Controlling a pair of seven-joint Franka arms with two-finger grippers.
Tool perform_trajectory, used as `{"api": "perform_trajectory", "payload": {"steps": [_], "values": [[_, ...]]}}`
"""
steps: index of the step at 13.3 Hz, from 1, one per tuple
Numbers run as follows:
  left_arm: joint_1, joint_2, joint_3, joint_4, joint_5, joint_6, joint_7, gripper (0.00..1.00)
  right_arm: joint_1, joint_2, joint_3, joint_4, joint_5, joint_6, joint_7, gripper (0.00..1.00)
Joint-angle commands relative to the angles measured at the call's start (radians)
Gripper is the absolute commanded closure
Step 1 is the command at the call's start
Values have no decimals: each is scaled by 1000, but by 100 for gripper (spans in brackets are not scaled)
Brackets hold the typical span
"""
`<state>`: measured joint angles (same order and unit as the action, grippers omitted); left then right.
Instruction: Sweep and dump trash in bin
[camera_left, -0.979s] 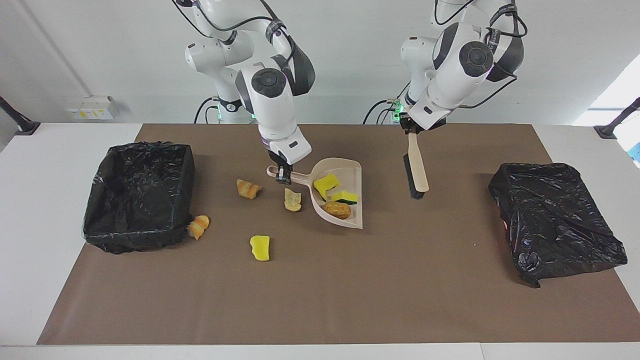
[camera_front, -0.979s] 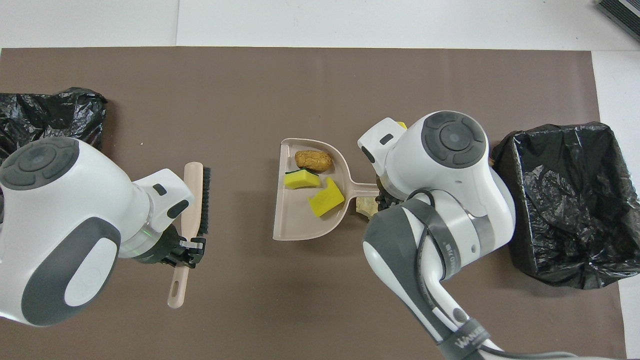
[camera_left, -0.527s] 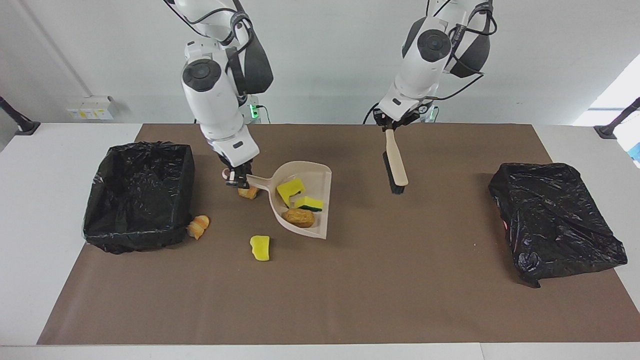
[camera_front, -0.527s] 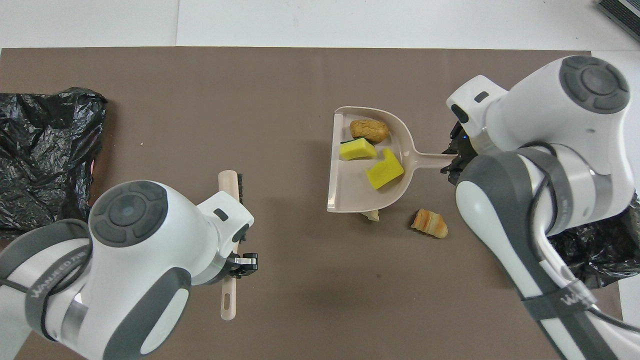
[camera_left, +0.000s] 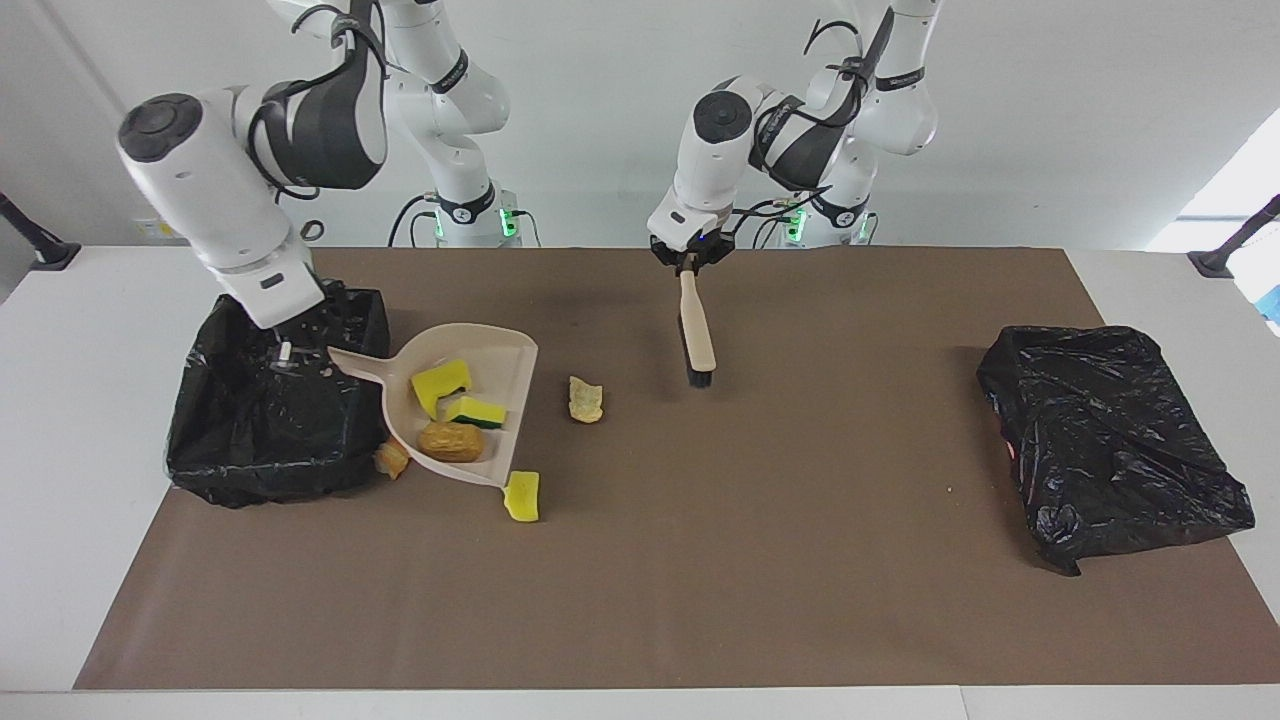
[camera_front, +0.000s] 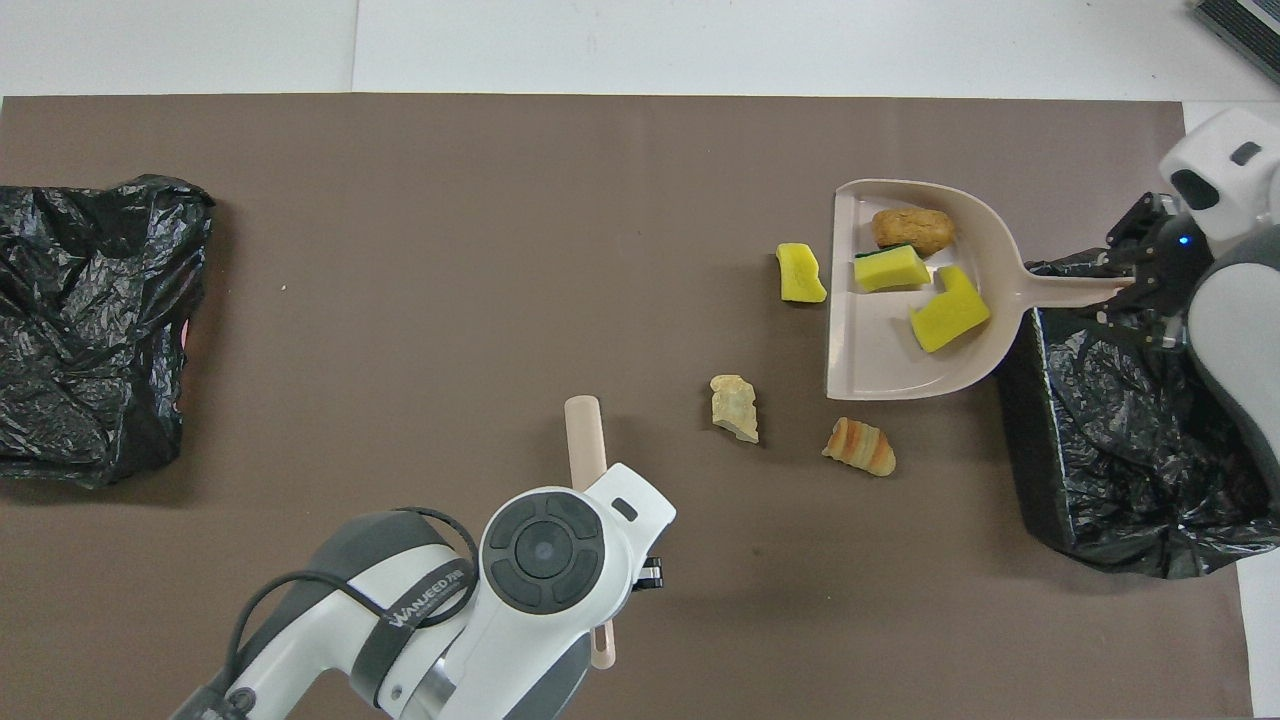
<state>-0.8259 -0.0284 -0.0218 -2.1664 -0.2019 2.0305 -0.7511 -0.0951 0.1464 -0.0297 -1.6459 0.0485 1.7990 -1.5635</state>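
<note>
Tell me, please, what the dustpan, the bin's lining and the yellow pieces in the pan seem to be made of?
The dustpan looks like moulded plastic: smooth, matt beige, one piece with its handle. The bin liner is probably thin black plastic film, crinkled and glossy. The yellow pieces seem to be sponge foam, dull and blocky; one carries a dark green scouring layer.

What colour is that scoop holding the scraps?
The dustpan is pale beige, clearest in the overhead view.

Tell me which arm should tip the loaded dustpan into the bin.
Right. The right gripper already holds the dustpan by its handle at the open bin. The left gripper holds the brush mid-table.
</note>
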Motion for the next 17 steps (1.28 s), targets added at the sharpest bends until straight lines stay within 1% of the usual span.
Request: {"api": "perform_trajectory", "payload": {"steps": [1,4,6,8,10,13,14,15,16,17], "values": [[-65,25,19,-32,-16,100,-69,100,-113,-10,-5,11,-16,-49,-146,100],[-96,45,19,-56,-16,134,-88,100,-230,-27,-22,11,-139,-31,-295,100],[-108,60,19,-67,-16,154,-88,100,-294,-47,-27,0,-211,-24,-346,100],[-116,100,19,-67,-16,163,-85,100,-336,-54,-27,-3,-313,-24,-360,100],[-116,100,19,-62,-16,155,-85,100,-342,-66,-29,-23,-401,-9,-343,100],[-114,100,19,-61,-16,151,-85,100,-327,-99,-16,-95,-534,22,-262,100],[-113,99,19,-61,-16,148,-85,74,-301,-111,-15,-112,-574,19,-213,100],[-107,94,20,-61,-16,143,-85,29,-275,-114,-16,-123,-599,11,-181,100],[-105,91,20,-58,-16,134,-82,0,-270,-113,-15,-120,-617,5,-175,100],[-99,82,23,-55,-16,117,-80,0,-268,-114,-13,-115,-633,5,-176,100]]}}
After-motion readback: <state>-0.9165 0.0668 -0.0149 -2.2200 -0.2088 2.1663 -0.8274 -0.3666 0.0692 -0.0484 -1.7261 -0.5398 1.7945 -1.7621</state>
